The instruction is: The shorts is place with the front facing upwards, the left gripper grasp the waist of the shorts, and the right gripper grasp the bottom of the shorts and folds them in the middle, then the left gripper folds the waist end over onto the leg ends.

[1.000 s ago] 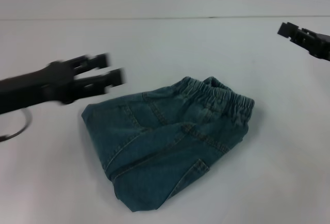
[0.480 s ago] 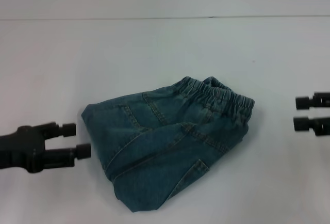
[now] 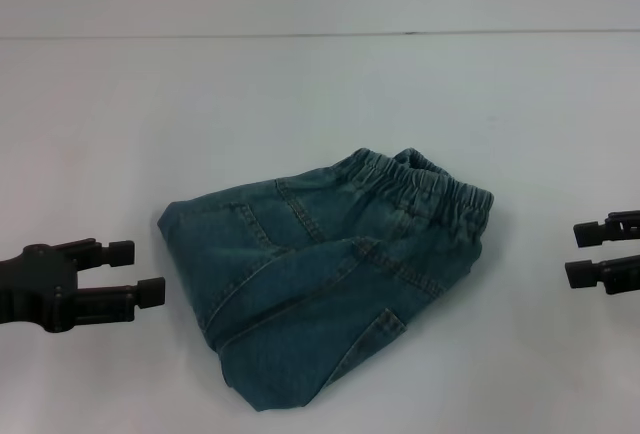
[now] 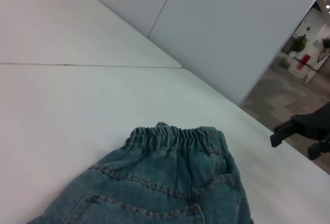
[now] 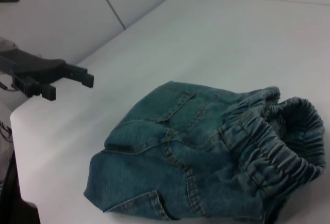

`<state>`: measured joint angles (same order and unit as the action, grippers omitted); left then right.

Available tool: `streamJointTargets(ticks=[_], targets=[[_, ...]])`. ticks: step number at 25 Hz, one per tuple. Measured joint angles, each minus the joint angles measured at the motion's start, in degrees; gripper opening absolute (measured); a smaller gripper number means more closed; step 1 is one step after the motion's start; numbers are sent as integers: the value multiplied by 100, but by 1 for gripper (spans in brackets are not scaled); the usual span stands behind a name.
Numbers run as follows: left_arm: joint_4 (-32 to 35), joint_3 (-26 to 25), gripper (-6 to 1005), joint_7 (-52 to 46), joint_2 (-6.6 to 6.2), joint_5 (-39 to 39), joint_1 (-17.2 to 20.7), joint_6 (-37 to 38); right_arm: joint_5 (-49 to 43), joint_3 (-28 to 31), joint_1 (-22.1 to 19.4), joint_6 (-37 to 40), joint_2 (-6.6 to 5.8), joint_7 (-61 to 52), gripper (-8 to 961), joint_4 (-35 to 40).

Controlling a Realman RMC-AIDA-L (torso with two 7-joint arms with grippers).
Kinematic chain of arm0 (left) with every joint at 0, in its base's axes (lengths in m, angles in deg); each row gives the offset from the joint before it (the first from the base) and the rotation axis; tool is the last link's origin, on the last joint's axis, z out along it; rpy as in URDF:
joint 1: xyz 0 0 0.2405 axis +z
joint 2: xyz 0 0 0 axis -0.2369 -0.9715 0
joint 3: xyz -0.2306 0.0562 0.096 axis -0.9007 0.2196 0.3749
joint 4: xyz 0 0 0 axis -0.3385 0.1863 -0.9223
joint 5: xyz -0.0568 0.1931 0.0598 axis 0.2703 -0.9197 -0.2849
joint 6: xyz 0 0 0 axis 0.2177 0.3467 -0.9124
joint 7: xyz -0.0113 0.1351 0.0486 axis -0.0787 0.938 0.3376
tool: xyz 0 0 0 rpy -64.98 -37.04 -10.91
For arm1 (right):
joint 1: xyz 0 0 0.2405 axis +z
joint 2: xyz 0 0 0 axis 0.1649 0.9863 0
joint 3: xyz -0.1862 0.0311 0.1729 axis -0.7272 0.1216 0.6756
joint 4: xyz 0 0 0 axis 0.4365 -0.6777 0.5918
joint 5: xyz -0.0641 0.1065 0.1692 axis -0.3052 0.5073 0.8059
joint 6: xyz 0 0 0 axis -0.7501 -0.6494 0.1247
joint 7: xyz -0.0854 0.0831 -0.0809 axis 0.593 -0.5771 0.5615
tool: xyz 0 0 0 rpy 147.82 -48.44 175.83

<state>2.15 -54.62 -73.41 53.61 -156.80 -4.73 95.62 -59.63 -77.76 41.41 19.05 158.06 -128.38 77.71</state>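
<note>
The blue denim shorts (image 3: 325,279) lie folded in a compact bundle at the middle of the white table, the elastic waistband (image 3: 440,194) on top toward the right. The same shorts (image 4: 170,182) fill the lower part of the left wrist view, and the right wrist view also shows these shorts (image 5: 206,152). My left gripper (image 3: 140,272) hovers open just left of the bundle, holding nothing. Well apart from the cloth on the right hangs my right gripper (image 3: 578,252), open and empty too.
The white table (image 3: 300,94) stretches bare behind and around the shorts. Its far edge meets a grey wall. In the left wrist view the right gripper (image 4: 289,131) shows beyond the table's edge, with a hallway behind.
Both arms came down to hover above the table at either side of the shorts. Over the last half second the left gripper drew back slightly to the left. The shorts have not moved.
</note>
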Motion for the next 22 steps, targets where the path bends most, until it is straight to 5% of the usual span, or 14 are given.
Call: streamJointTargets(ticks=[22], targets=[[281, -5, 904, -287, -4, -306, -1, 102, 28, 14, 18, -15, 69, 20, 844, 15]])
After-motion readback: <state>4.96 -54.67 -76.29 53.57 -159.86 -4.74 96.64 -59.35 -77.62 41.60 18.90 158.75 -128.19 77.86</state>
